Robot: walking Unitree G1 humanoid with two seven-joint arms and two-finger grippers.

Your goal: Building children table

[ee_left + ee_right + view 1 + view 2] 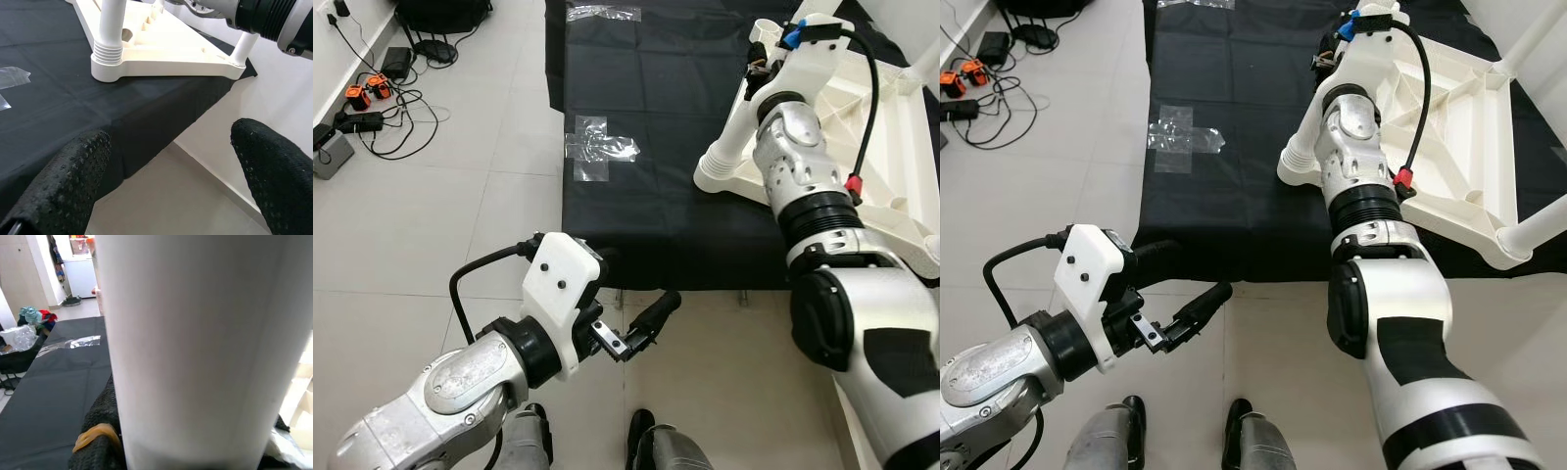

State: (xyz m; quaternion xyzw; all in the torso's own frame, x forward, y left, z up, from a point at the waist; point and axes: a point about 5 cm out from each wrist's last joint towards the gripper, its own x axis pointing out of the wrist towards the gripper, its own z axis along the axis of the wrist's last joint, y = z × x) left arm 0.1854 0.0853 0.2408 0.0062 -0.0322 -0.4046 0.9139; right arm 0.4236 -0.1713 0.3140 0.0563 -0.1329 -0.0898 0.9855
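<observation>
On the black cloth spread over the work table, the white children's table is lying upside down with its legs pointing up. The right arm is reaching forward over it, and the right gripper is clamping its fingers around one white leg near the top. Nearer the robot, the left arm is bending across at the cloth's edge, its left gripper hovering with fingers spread and empty.

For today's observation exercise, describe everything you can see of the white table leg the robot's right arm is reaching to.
The table leg is a smooth white tube, plastic by its look, with a ribbed collar at its base. It stands tilted in a corner of the upside-down white tabletop, which lies on black cloth. The right gripper is at its upper end.
</observation>
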